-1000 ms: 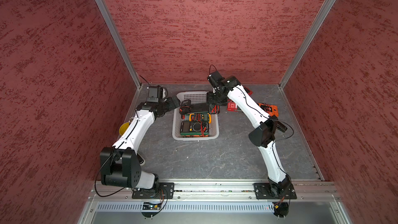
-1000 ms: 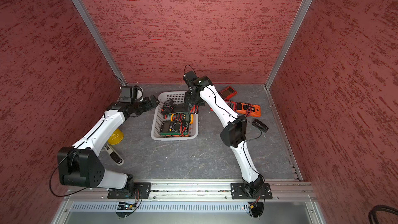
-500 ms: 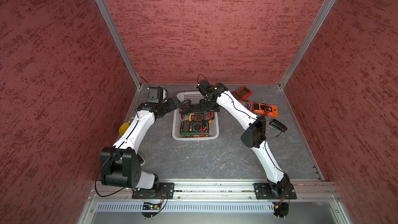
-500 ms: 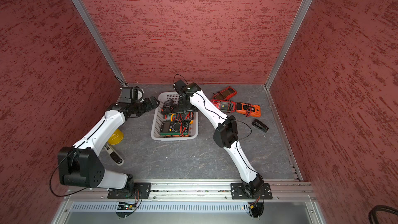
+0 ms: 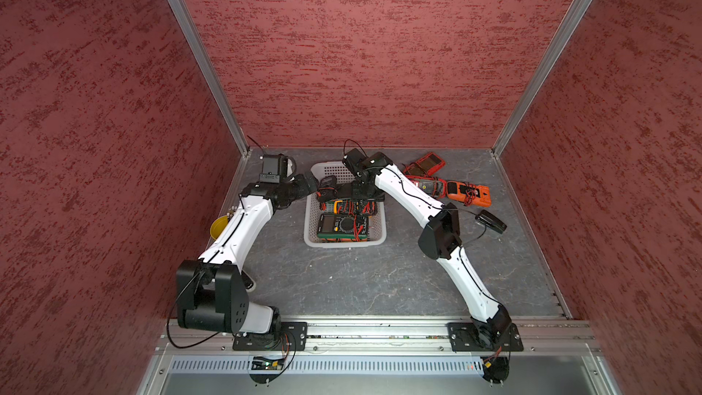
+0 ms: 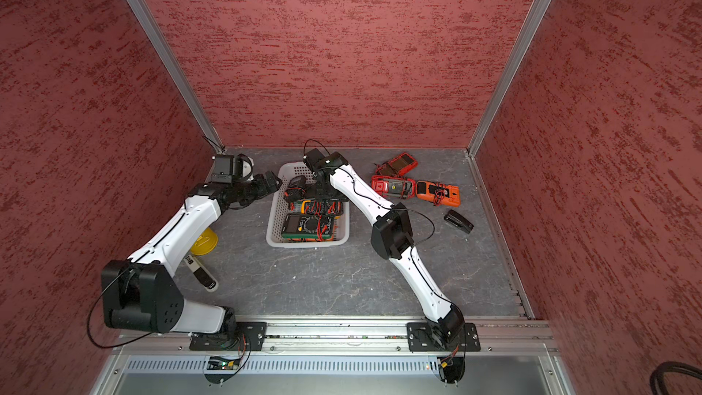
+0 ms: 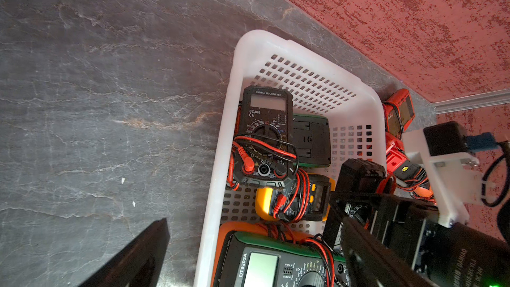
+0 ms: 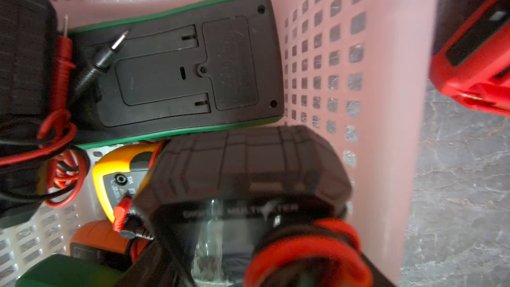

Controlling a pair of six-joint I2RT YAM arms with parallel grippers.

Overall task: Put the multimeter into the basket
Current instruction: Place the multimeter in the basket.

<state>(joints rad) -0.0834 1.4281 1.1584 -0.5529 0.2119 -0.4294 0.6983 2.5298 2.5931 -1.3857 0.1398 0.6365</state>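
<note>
Multimeter (image 8: 248,167), black with red leads wound round it, is clamped in right gripper (image 5: 359,193), which hangs over the inside of basket (image 5: 343,243), above stored meters (image 5: 343,224). A second ago this arm was already over the basket, but higher; it has come down. Carry looks done, so next is lower and release. Left gripper (image 5: 310,182) is spread wide and empty, unmoved beside the basket's left rim.

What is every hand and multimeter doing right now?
basket: on table, several multimeters inside.
black multimeter: held over basket, not yet let go.
right hand: shut on black multimeter.
left hand: open, empty, beside basket.
orange multimeter: lying on table, outside basket.
</note>
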